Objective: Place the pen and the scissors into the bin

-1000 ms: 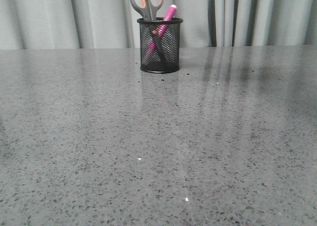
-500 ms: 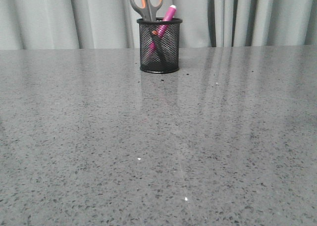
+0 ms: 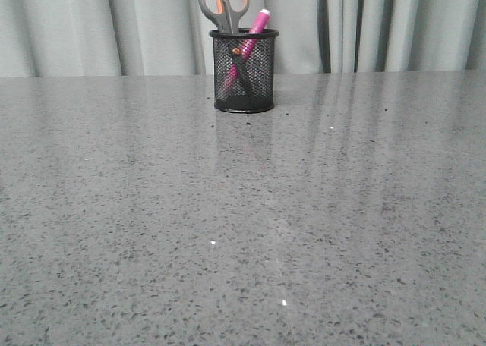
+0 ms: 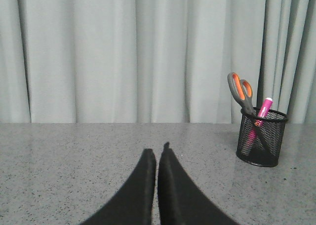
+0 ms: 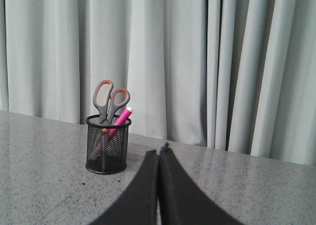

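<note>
The left hand (image 4: 157, 153) is seen only in its own wrist view, held low over the tabletop (image 3: 243, 209) with its two dark fingers pressed together and nothing between them. The right hand (image 5: 159, 152) is shown likewise in the right wrist view, its fingers closed on nothing and pointed toward the curtain (image 3: 114, 27). Neither hand is seen in the front view.

The bin (image 3: 244, 71) is stood upright near the far edge of the tabletop, just in front of the curtain. The scissors (image 3: 223, 6) are placed inside it, blades down, with the grey, orange-lined handles raised above the rim. The pen (image 3: 250, 39) is leaned inside the bin as well, its pink barrel tilted so that the upper end is raised past the rim beside the scissor handles. The two are crossed within the mesh.

Both hands are kept well apart from the bin. A wide stretch of speckled grey tabletop is left open between the bin and the near edge, and to either side of it.
</note>
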Robot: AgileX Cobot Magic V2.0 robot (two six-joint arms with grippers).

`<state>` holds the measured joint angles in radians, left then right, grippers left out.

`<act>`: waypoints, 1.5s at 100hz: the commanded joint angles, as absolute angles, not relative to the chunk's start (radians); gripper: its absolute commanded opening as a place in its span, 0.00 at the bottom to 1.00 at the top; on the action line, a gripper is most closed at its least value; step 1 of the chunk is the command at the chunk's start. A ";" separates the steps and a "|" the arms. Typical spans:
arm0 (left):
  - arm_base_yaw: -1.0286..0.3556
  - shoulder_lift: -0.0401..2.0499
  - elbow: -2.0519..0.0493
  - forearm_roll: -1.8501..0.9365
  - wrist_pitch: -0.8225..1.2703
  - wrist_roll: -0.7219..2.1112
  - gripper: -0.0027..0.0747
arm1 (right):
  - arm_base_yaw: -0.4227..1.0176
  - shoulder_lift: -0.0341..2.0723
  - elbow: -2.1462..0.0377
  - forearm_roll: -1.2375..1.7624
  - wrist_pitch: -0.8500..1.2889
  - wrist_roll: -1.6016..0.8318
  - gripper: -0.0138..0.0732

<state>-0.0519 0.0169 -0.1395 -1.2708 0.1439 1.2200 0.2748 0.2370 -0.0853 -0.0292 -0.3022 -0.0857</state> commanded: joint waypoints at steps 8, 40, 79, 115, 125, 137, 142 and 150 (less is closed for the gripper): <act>-0.061 0.015 -0.162 -1.301 0.120 1.219 0.01 | 0.269 0.174 -0.095 -0.038 -0.310 -0.098 0.08; -0.061 0.015 -0.162 -1.347 0.136 1.219 0.01 | 0.269 0.172 -0.093 -0.038 -0.313 -0.098 0.08; -0.061 0.015 -0.162 -1.347 0.136 1.219 0.01 | 0.269 0.172 -0.093 -0.038 -0.313 -0.098 0.08; -0.061 0.015 -0.158 -0.850 0.045 0.742 0.01 | 0.269 0.172 -0.093 -0.038 -0.313 -0.098 0.08; -0.063 0.015 -0.136 -0.310 -0.073 0.237 0.01 | 0.269 0.172 -0.093 -0.038 -0.313 -0.098 0.08; -0.063 0.015 -0.089 -0.118 -0.102 0.073 0.01 | 0.269 0.172 -0.093 -0.038 -0.313 -0.098 0.08; -0.063 0.015 -0.069 -0.119 -0.070 0.073 0.01 | 0.269 0.172 -0.093 -0.038 -0.313 -0.098 0.08; -0.063 0.015 -0.038 -0.107 -0.040 0.073 0.01 | 0.269 0.172 -0.093 -0.038 -0.313 -0.098 0.08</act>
